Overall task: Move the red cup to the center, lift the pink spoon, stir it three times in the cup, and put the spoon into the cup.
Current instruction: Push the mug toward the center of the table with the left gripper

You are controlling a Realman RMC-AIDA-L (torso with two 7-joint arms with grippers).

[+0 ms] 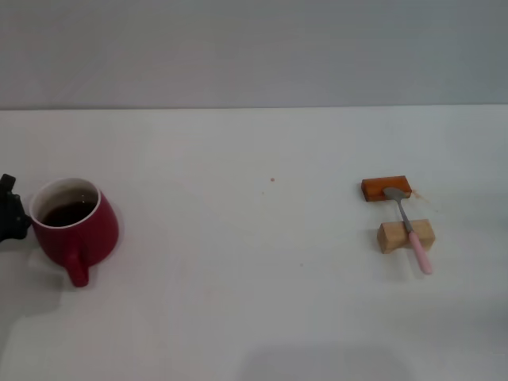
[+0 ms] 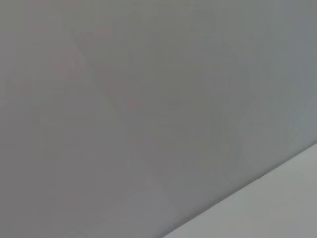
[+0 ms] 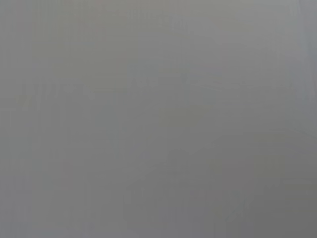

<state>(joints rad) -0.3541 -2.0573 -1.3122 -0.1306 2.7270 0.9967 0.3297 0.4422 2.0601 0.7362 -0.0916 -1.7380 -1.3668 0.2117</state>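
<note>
1. a rounded dark red ceramic cup point(image 1: 77, 228) with a white inside and a loop handle is shown upright at the far left of the plain white tabletop point(image 1: 254, 302); a dark liquid is seen inside it, and the handle is turned toward the near edge
2. a black part of the left gripper point(image 1: 9, 213) is seen at the left border, just beside the cup's rim; the fingers are closed, but whether contact is made cannot be told
3. the slim pink spoon point(image 1: 409, 229), with a grey metal bowl and pale pink handle, is laid well apart on the right: its bowl is rested on an orange-brown block point(image 1: 386, 188) and its neck across a light wooden block point(image 1: 406, 236), the handle end pointing toward the near edge
4. the right gripper is not shown in any view; only blank grey surface is given by both wrist views
5. progress is judged to be at the very start: the cup is not yet at the centre, the spoon is not yet lifted, and the stirring and the placing of the spoon in the cup are all left to be done
</note>
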